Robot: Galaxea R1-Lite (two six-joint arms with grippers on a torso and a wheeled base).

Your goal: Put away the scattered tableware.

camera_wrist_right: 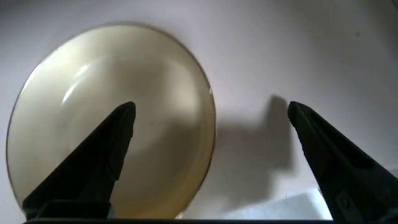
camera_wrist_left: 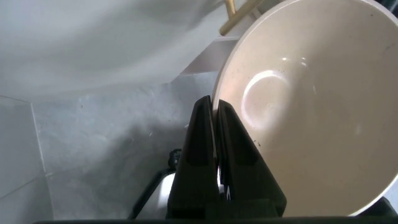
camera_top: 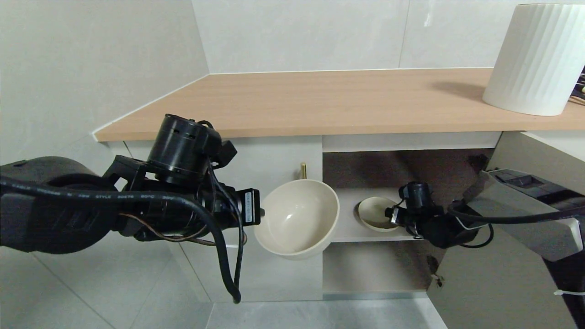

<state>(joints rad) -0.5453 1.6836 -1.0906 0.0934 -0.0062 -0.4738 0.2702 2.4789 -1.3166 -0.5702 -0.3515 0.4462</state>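
We log the left gripper (camera_top: 262, 213) clenched on the rim of the large cream bowl (camera_top: 297, 220). In the left wrist view its fingers (camera_wrist_left: 202, 143) are pinched flat together over the rim edge. The bowl hangs in the air, tilted with its open side toward us, in front of the cabinet (camera_top: 274, 155) and just below the brass handle (camera_top: 302, 170) (only the handle's top clears the rim). At 3 o'clock from the bowl, inside the open compartment, the small cream dish (camera_top: 374, 213) lies on the white shelf (camera_top: 343, 230). The right gripper (camera_top: 393, 214) sits at the dish's 3 o'clock edge with its fingers (camera_wrist_right: 112, 143) released and spread wide. One is over the dish's hollow, the other out over bare shelf, with the rim between them. We cannot tell whether either finger touches the dish. Above, the wooden bench (camera_top: 320, 100) carries a white ribbed cylinder (camera_top: 534, 59) at 1 o'clock, at its far right end.
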